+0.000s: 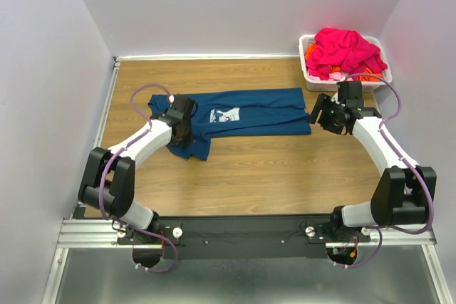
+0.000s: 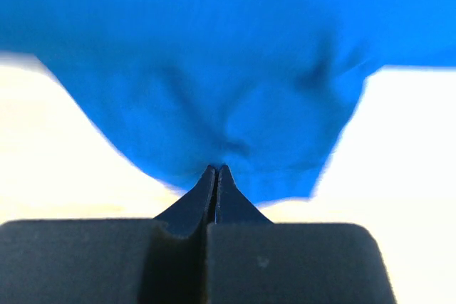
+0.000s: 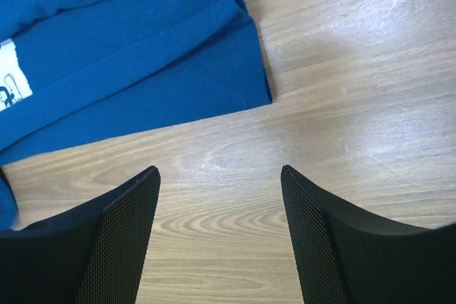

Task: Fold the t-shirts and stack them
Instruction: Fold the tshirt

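The left tool (image 2: 216, 176) has its two fingers pressed fully together, with a bunched fold of the teal-blue t-shirt (image 2: 235, 69) pinched at their tips. In the top view this tool (image 1: 182, 130) sits on the left end of the same t-shirt (image 1: 256, 113).

The t-shirt lies spread lengthwise on the wooden counter (image 1: 271, 176), nearer the far edge than the near edge. Its pale chest print (image 1: 225, 114) faces up.

The right tool (image 3: 219, 172) has its jaws wide apart and grips nothing. It hangs over bare counter just beside the t-shirt's right end, with the hem corner (image 3: 263, 94) clear of both fingers.

A white plastic basket (image 1: 308, 76) stands in the far right corner of the counter. It holds heaped magenta-pink t-shirts (image 1: 345, 51) with orange cloth (image 1: 368, 76) showing beneath them.
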### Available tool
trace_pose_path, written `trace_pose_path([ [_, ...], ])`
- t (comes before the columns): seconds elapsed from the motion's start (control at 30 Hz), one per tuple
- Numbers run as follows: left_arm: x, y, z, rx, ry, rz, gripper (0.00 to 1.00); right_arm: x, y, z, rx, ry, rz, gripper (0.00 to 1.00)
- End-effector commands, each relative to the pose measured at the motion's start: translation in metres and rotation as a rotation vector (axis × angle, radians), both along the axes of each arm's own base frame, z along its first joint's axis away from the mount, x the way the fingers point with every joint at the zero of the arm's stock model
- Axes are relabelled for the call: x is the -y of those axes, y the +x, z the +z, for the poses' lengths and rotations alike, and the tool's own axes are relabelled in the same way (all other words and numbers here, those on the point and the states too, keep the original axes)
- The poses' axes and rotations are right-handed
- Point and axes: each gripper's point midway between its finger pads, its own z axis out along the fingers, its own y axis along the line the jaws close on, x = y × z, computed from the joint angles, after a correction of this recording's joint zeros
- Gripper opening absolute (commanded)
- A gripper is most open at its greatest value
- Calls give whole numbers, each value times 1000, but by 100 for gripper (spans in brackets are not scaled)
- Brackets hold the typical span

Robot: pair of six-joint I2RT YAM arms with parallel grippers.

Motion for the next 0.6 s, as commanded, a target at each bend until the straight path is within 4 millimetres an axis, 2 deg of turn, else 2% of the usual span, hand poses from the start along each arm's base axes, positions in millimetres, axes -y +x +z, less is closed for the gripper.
trace_pose_path([
  [0.0, -3, 59, 50, 159, 65, -3, 0, -7, -2, -1, -4, 23, 43, 76],
  [0.03, -7, 71, 55, 171, 77, 7, 0, -9, -2, -2, -7, 29, 48, 76],
  [0.13, -10, 123, 75, 232, 123, 22, 0, -14, -4, -3, -15, 53, 69, 76],
  [0.2, -16, 144, 82, 258, 152, 30, 0, -18, -5, -3, -17, 64, 86, 76],
  [0.23, -16, 161, 98, 303, 152, 42, 0, -17, -5, -3, -15, 64, 89, 76],
  [0.27, -17, 172, 90, 295, 168, 46, 0, -18, -6, -4, -18, 67, 92, 76],
  [0.33, -23, 195, 94, 315, 178, 64, 0, -20, -9, -5, -22, 74, 98, 76],
  [0.43, -24, 219, 91, 342, 191, 71, 0, -23, -12, -7, -28, 89, 109, 76],
  [0.57, -20, 238, 83, 363, 182, 74, 2, -28, -14, -7, -34, 111, 129, 76],
])
